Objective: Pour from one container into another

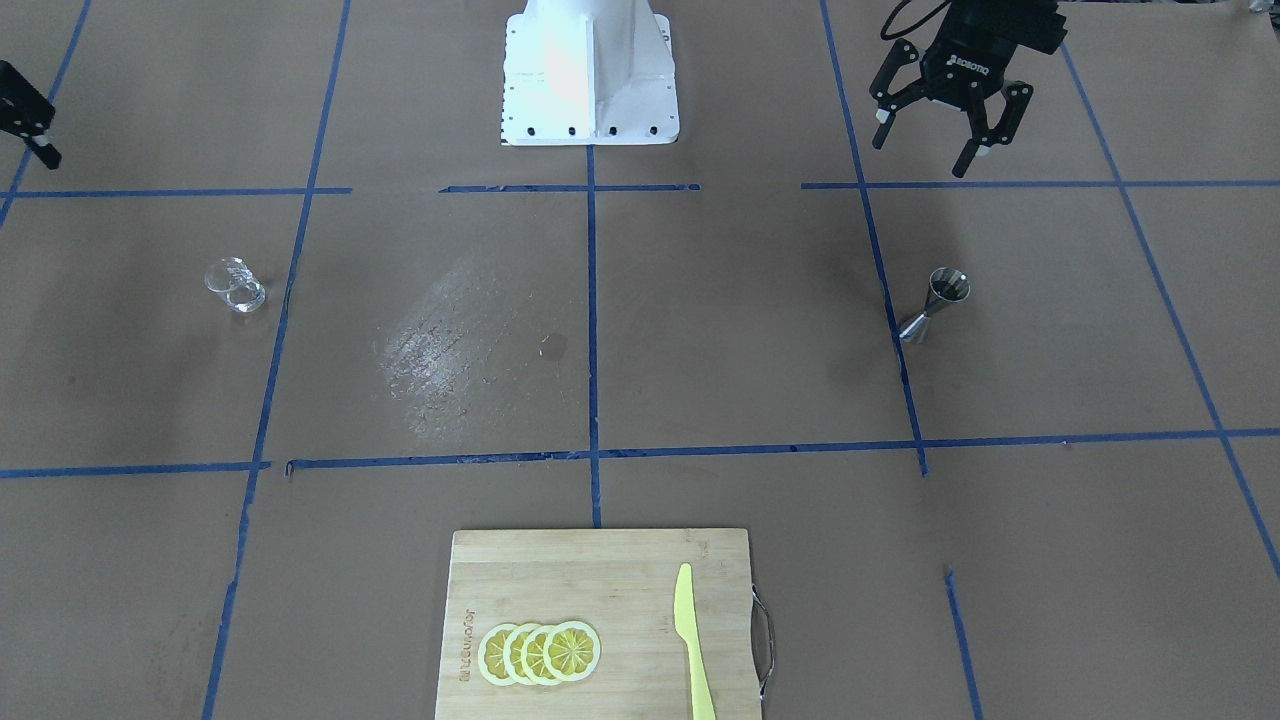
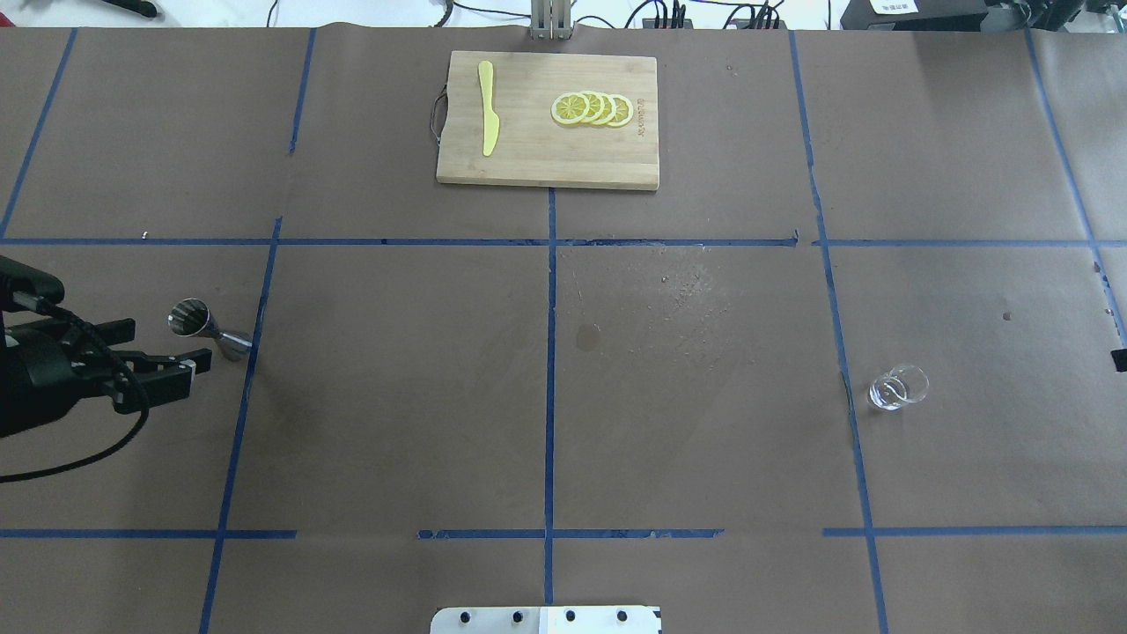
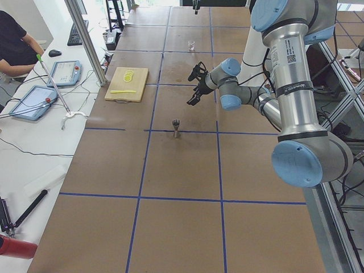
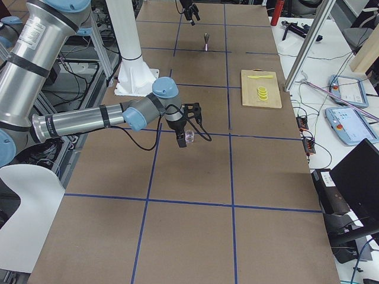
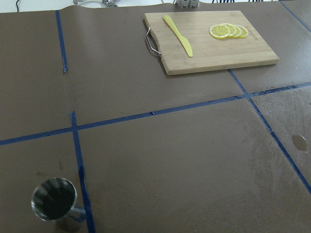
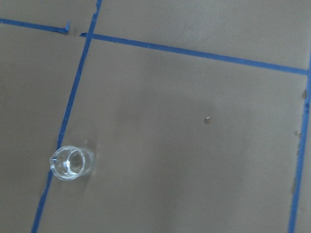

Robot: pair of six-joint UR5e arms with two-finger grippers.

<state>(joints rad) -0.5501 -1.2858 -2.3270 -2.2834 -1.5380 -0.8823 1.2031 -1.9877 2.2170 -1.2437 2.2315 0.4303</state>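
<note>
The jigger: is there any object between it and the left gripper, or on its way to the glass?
Nothing visible does. The open left gripper hangs near the jigger, free air between. Towards the glass lies only bare paper with a small stain; the cutting board is off that line.

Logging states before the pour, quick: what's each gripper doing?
Left gripper: open, holding nothing.
Right gripper: open, holding nothing.
</note>
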